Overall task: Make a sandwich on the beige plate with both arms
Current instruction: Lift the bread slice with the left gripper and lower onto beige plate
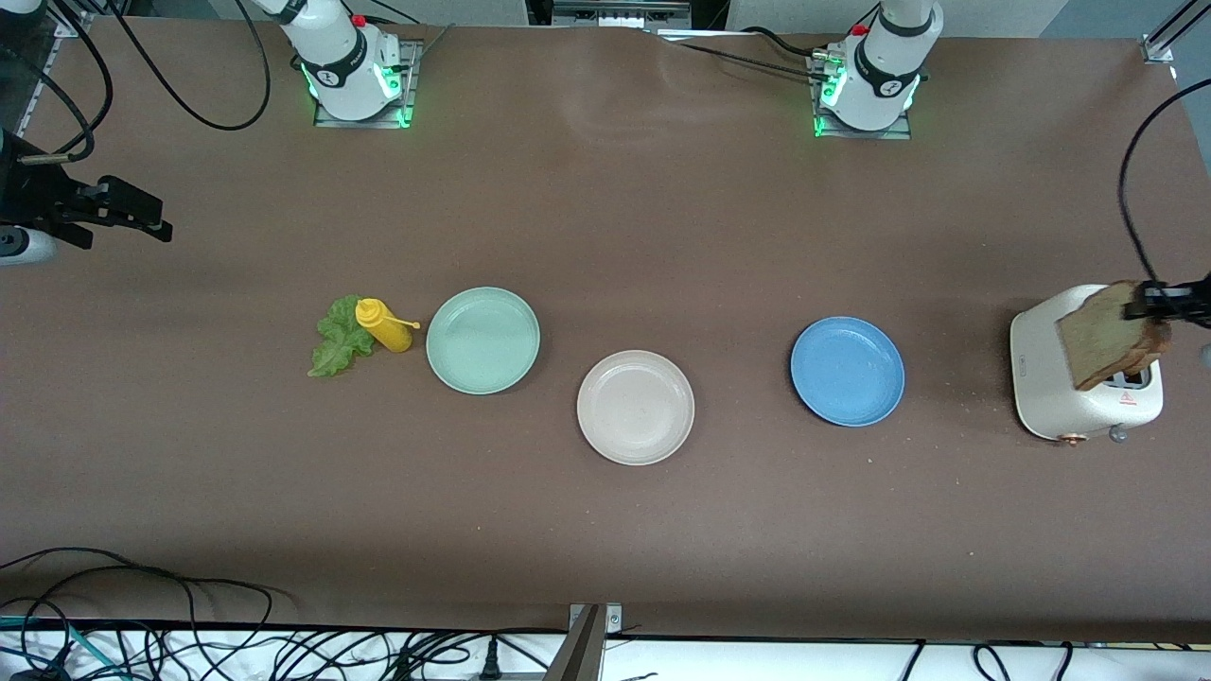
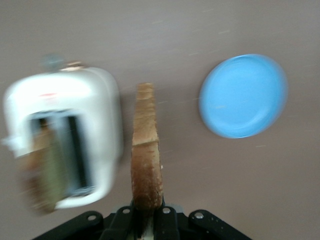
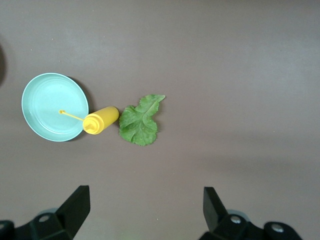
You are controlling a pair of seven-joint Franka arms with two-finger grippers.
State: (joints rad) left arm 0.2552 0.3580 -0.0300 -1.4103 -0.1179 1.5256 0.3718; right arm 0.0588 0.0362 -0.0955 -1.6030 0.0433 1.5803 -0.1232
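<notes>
The left gripper (image 1: 1152, 301) hangs over the white toaster (image 1: 1088, 402) at the left arm's end of the bench (image 1: 605, 530). Its fingers (image 2: 122, 220) are pinched tight on one bread slice (image 1: 1107, 336), held up on its edge. The right gripper (image 3: 145, 210) waits high over its end of the bench, its fingers (image 3: 75, 205) spread wide and holding nothing.

There are three plates: one mint-green plate (image 1: 482, 340), one beige plate (image 1: 635, 408) with nothing on it, and one blue plate (image 1: 848, 371). There is one lettuce leaf (image 1: 338, 342) touching one yellow bottle (image 1: 383, 324).
</notes>
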